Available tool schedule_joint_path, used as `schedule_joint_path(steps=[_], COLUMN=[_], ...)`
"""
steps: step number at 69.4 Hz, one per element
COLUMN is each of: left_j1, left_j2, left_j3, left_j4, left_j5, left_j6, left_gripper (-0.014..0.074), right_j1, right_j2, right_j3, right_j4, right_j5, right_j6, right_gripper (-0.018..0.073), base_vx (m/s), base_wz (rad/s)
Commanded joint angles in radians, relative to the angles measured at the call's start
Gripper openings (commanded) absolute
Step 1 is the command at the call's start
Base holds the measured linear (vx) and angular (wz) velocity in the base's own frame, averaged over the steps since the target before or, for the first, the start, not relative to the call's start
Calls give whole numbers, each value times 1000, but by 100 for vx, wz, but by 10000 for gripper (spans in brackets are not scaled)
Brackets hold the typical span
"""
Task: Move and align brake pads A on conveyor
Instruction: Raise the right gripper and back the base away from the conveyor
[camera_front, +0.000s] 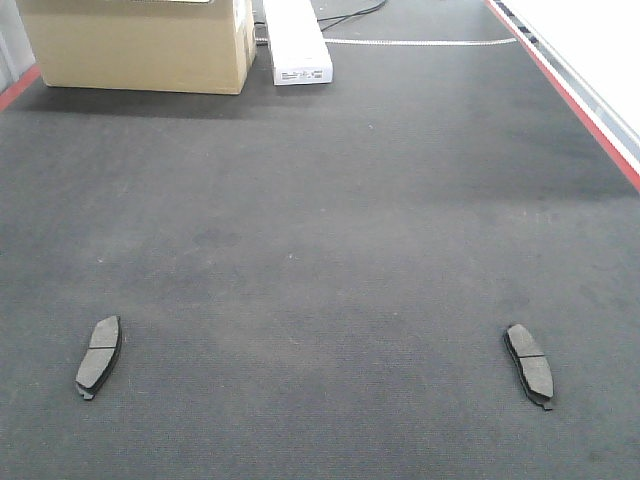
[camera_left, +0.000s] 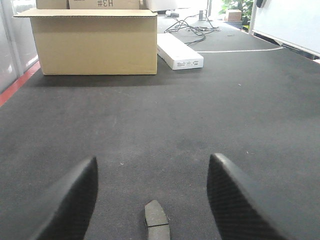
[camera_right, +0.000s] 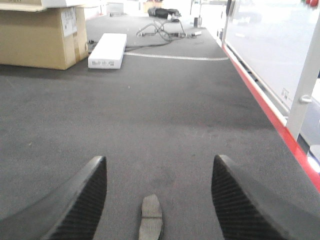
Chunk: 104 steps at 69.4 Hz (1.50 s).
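The left gripper hangs high over the conveyor with its two dark, textured fingers spread wide and nothing between them; it points straight toward the cardboard box. The left brake pad lies flat on the belt just below the gap, untouched, well on the near side of the box and roughly in line with its left part. The right gripper is likewise splayed wide and holds nothing, aimed past the box's right side. The right brake pad lies under its gap, as far on the near side of the box as the first pad but far off to the box's right. In the front view only these two pads show, each lying lengthwise toward the box's end of the belt. The belt is matte dark grey, rough like carpet, with faint paler worn patches in front of the box. A long white carton lies just to the right of the box. Behind and to the right of the box there are loose cables, and a thin white line crosses the belt. A red strip edges the belt far to the box's right, with a white panel beyond it.
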Motion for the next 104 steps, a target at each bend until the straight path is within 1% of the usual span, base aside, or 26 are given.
schedule_joint_path(steps=[1, 64, 104], left_j1=[-6, -6, -6], left_j2=[8, 11, 11], left_j3=[-25, -25, -25], left_j4=[-11, -11, -11], left_j5=[-79, -79, -75], left_j6=[1, 1, 1], left_gripper=[461, 461, 461], right_j1=[-8, -8, -8], right_j2=[11, 16, 20], right_j3=[-22, -22, -22], right_j4=[-6, -6, -6], right_j5=[-93, -90, -90], right_j6=[-7, -9, -9], right_gripper=[435, 435, 435], base_vx=[0, -1, -37], base_wz=[0, 0, 0])
